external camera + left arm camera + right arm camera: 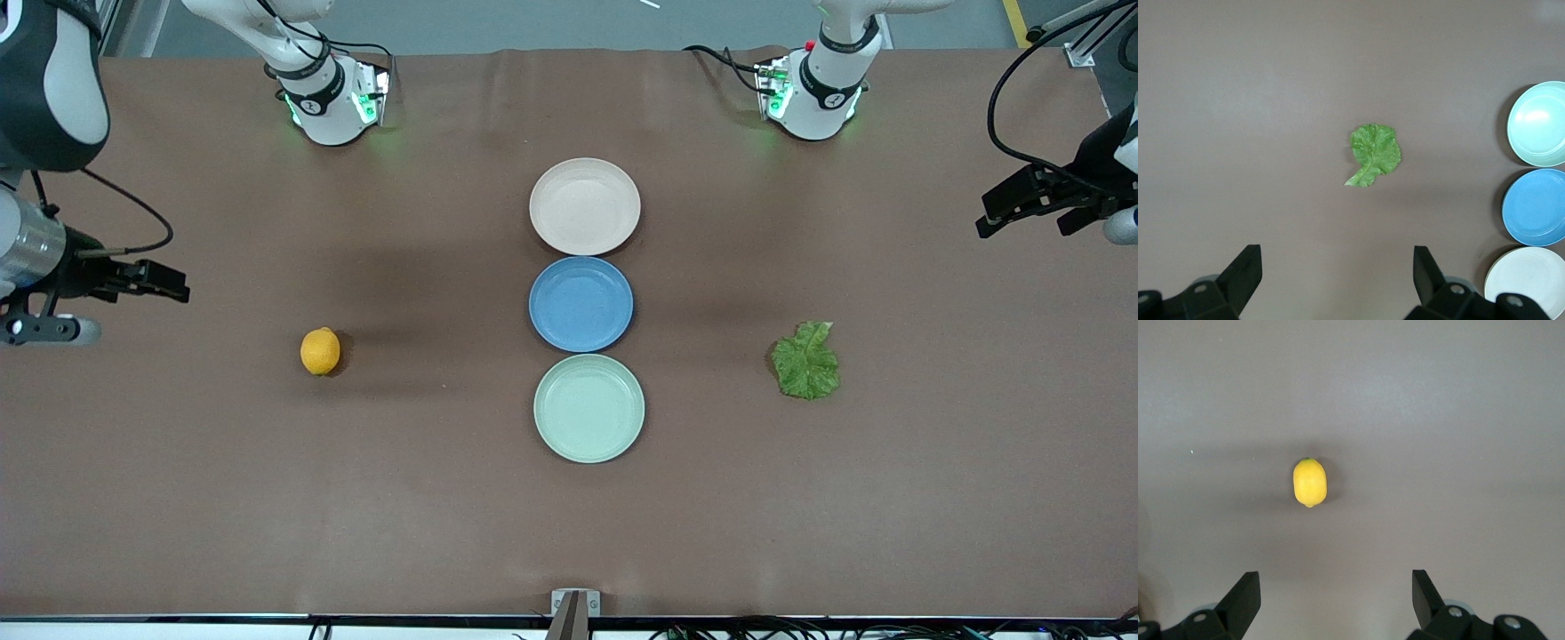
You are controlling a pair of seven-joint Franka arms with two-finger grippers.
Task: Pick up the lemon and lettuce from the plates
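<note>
Currently the lemon [320, 351] and lettuce [806, 360] lie on bare worktop, no plate under either. Right gripper [1336, 597], fingers apart, hovers near its end edge, nearer the lemon; left gripper [1337, 275], likewise spread, nearer the lettuce. Both arms are cropped at the frame edges

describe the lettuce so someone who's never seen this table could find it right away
Start at the column of three plates mid-table, then look toward the left arm's end. The lettuce lies flat on bare tabletop there: the only green, crinkled leaf, unlike the smooth orange-yellow lemon.
</note>
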